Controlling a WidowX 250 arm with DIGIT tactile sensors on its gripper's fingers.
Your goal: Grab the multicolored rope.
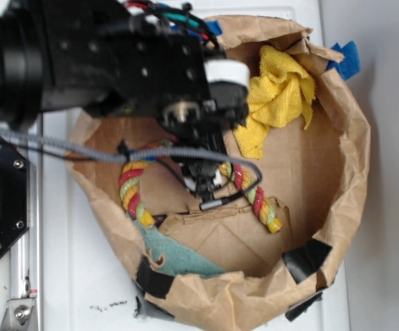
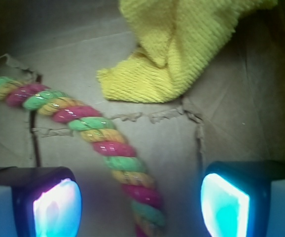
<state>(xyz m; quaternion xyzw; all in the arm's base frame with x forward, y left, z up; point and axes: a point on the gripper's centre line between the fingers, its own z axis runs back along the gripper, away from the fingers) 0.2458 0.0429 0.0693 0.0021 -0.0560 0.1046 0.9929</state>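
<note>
A: Wrist view first: where is the multicolored rope [image 2: 114, 148]?

B: It runs from the left edge down to the bottom middle, lying on the brown paper floor of the bag [image 2: 231, 123]. Its lower end passes between the two pads [image 2: 56, 207] of the tool [image 2: 140, 205].

A: So the tool has it?

B: No. The pads stand wide apart, one at each bottom corner, and neither touches the rope.

A: What else is in there?

B: A yellow cloth [image 2: 182, 44] bunched at the top, near the rope but not touching it.

A: And from the exterior camera?

B: The paper bag [image 1: 344, 158] sits on a white worktop [image 1: 82, 283], its rim rolled down and patched with black tape. The rope [image 1: 132, 196] curves in an arc across the bag floor, and the black arm hides its middle. The tool [image 1: 205, 186] hangs right over that hidden stretch. The yellow cloth [image 1: 279, 93] lies against the far wall, and a teal green cloth [image 1: 175, 252] lies by the near wall, below the rope's left end.
</note>
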